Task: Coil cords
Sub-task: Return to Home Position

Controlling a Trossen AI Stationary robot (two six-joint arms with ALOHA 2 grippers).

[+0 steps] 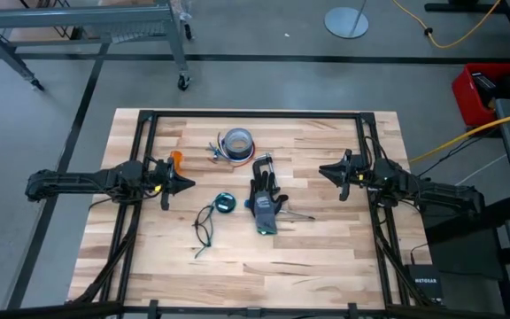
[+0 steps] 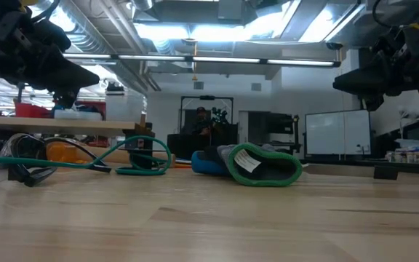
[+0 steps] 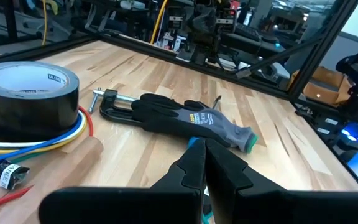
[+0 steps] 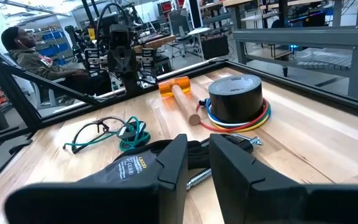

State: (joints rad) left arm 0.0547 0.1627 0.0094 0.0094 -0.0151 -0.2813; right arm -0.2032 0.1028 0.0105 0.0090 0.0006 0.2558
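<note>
cords near left claw, well apart from right claw

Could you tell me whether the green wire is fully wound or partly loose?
Partly loose: some is coiled on the small round black spool, but a loop of thin green wire trails beside it.

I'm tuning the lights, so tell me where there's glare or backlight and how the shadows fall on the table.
Low view: ceiling lights blaze behind, leaving the left gripper and right gripper as silhouettes. High view: even light, only soft shadows on the table. Left wrist view: pale sheen on the tape roll.
</note>
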